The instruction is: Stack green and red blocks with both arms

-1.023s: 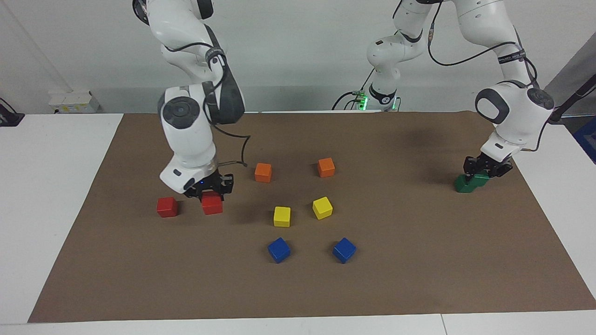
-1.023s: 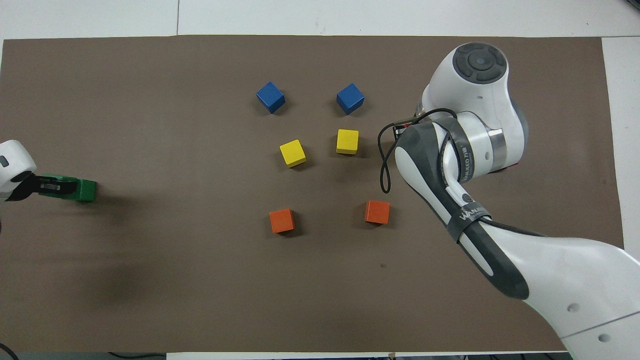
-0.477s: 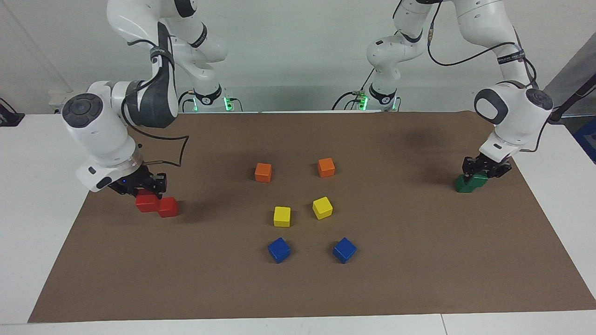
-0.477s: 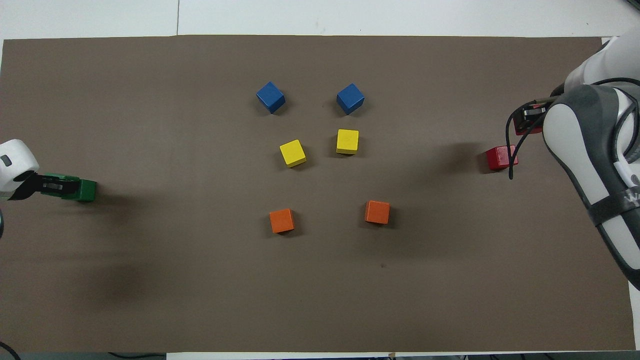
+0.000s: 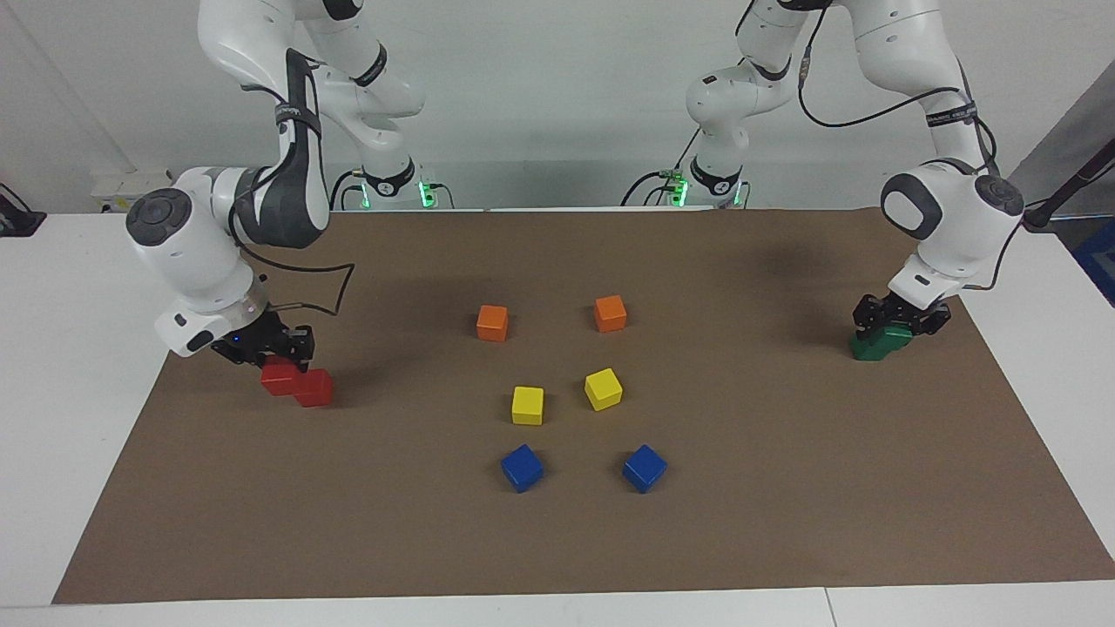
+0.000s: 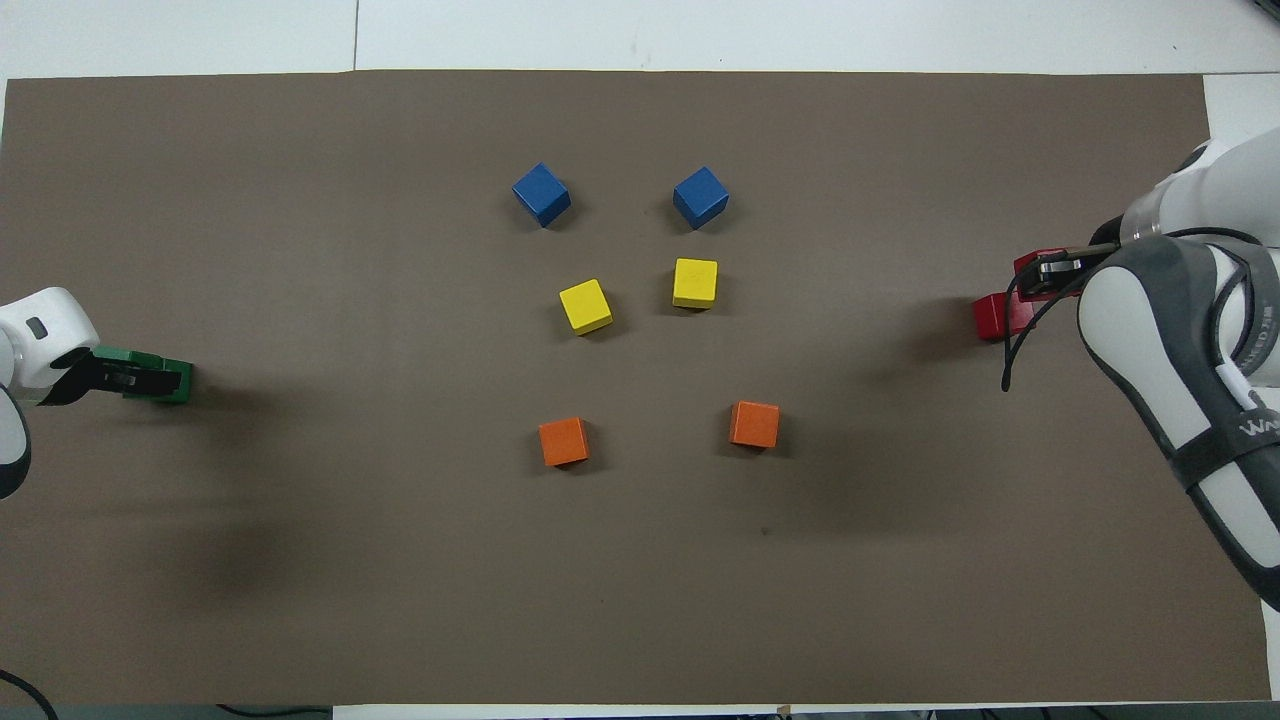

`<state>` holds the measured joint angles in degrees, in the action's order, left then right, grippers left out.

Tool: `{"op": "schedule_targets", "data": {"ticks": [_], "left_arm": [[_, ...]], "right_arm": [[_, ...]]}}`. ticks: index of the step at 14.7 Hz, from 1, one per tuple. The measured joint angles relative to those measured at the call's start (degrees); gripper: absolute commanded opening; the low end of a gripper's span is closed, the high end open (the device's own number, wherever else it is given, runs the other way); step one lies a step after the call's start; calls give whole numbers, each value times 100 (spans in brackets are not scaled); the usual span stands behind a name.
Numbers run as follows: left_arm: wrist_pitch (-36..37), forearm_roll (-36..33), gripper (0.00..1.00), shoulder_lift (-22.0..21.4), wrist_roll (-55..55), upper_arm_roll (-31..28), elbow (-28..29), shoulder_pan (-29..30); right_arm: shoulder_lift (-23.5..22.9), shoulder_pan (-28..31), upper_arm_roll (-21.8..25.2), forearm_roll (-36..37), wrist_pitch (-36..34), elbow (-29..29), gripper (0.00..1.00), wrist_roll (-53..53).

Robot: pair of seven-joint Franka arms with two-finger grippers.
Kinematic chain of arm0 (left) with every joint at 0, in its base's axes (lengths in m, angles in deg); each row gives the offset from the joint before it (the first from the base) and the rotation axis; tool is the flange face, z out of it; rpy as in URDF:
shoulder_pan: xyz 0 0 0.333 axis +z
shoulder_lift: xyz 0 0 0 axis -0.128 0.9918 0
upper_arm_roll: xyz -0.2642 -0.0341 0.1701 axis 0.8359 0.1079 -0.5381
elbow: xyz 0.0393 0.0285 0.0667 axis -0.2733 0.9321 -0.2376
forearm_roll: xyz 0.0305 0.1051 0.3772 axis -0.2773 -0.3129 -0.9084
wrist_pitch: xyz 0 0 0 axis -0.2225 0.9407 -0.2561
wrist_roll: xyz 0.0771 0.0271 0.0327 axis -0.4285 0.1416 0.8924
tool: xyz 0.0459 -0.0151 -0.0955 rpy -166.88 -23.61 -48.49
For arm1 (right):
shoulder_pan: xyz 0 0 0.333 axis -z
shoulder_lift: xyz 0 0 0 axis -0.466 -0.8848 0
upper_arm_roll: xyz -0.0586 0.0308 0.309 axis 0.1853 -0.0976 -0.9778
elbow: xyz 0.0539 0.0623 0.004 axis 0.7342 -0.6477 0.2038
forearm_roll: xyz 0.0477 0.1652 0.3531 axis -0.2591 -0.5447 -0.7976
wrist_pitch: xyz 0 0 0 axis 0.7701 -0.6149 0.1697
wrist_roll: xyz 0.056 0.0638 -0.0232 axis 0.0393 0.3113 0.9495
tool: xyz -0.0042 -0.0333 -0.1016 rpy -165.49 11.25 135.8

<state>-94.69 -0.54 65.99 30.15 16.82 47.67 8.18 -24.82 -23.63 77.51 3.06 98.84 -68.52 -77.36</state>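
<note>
Two green blocks are stacked at the left arm's end of the mat, the upper green block (image 5: 897, 333) sitting askew on the lower green block (image 5: 869, 348). My left gripper (image 5: 895, 324) (image 6: 132, 375) stands open around the upper one. My right gripper (image 5: 277, 361) (image 6: 1045, 272) is shut on a red block (image 5: 279, 380), held low over the mat. That block hangs right beside the second red block (image 5: 314, 388) (image 6: 993, 316), which rests at the right arm's end.
Mid-mat lie two orange cubes (image 5: 492, 323) (image 5: 610, 313), two yellow cubes (image 5: 527, 406) (image 5: 603, 389) and two blue cubes (image 5: 522, 468) (image 5: 644, 468). The brown mat (image 5: 784, 488) covers a white table.
My right arm swung the red block from near the mat's middle out past the resting red block, then drew it in beside that block. My left gripper opened and its wrist dipped slightly.
</note>
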Motion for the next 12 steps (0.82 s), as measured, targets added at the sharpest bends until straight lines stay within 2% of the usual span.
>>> {"op": "schedule_targets", "data": {"ticks": [7, 12], "left_arm": [[247, 0, 100, 6, 0, 1, -223, -2], [1512, 0, 100, -87, 0, 23, -1247, -15]], "right_arm": [[228, -29, -69, -12, 508, -594, 0, 36], [244, -29, -69, -12, 543, -762, 0, 203]]}}
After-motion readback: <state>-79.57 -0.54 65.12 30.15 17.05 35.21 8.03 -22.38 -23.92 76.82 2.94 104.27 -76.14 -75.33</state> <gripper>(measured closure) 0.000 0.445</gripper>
